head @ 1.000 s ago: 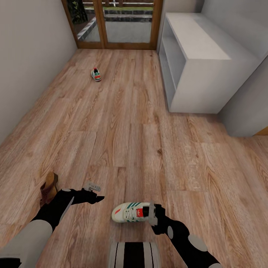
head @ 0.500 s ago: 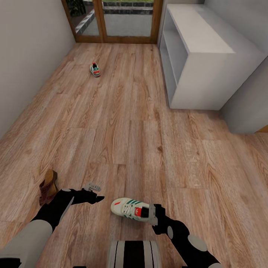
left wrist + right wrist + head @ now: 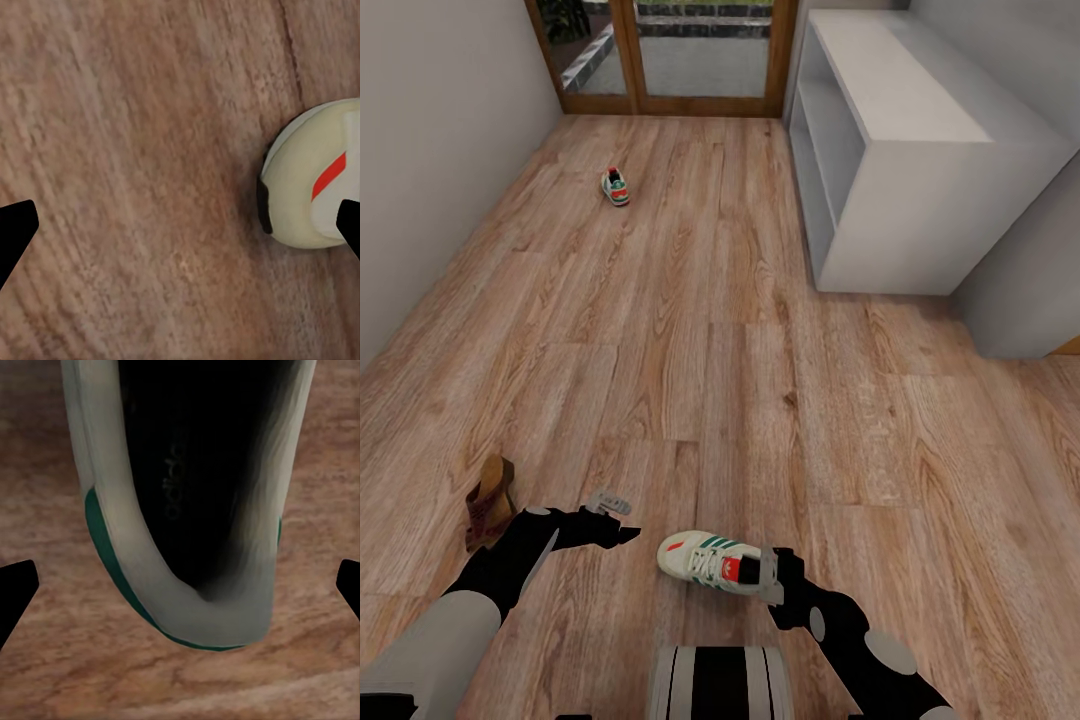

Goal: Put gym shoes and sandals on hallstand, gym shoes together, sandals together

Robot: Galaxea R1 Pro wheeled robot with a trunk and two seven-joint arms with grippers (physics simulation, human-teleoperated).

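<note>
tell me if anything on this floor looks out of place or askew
Yes. The two gym shoes are split up: one lies by the right gripper, the other far off near the glass door. A brown sandal stands upright near the left arm.

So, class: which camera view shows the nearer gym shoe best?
The head view: the whole nearer gym shoe, on the floor. The right wrist view gives only its heel opening; the left wrist view, just its toe.
</note>
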